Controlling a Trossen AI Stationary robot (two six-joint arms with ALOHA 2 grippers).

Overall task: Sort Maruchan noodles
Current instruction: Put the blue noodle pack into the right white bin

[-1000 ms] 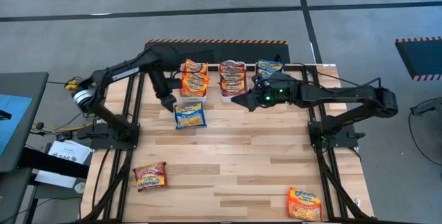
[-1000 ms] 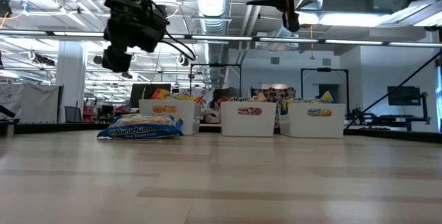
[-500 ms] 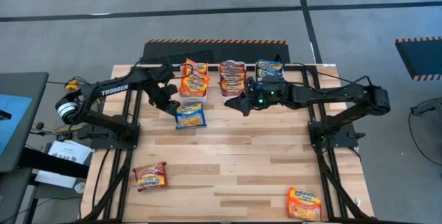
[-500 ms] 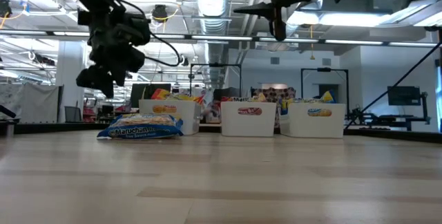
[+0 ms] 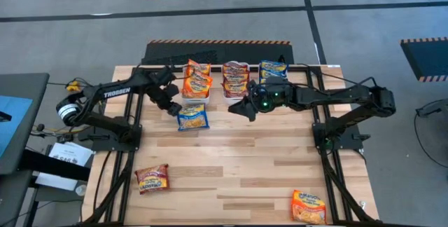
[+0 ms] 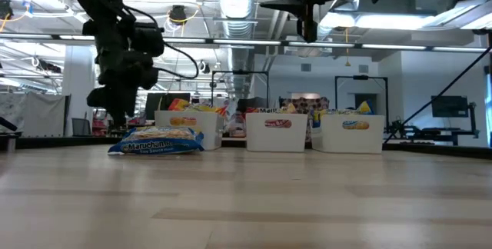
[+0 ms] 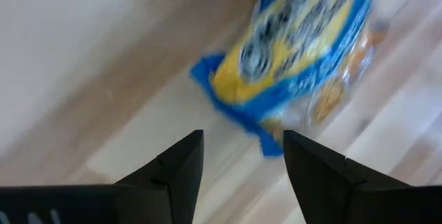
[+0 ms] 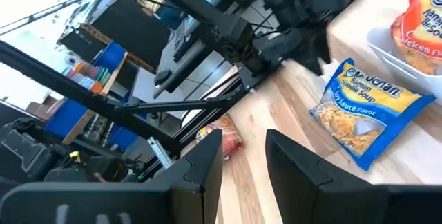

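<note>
Left pincer: hovering just above the surface, beside the far left corner of the blue packet; its fingers are standing apart with nothing between them, released.
Left pincer, wrist view: the blue packet is lying just beyond the fingertips, not touching them.
Right pincer: hanging in the air above the surface, in front of the middle bin; its fingers are showing a narrow gap and are gripping nothing.
Blue packet: lying flat on the surface, just in front of the left bin, between the two pincers.
Left bin: holding orange packets.
Middle bin: holding dark red packets.
Right bin: holding a blue packet; standing at the far edge in a row with the other two.
Dark red packet: lying on the near left part of the surface, well apart from both pincers.
Orange packet: lying at the near right corner of the surface, well apart from everything else.
Low view: the blue packet is lying in front of the left bin, with the left pincer hanging just beside its left end.
</note>
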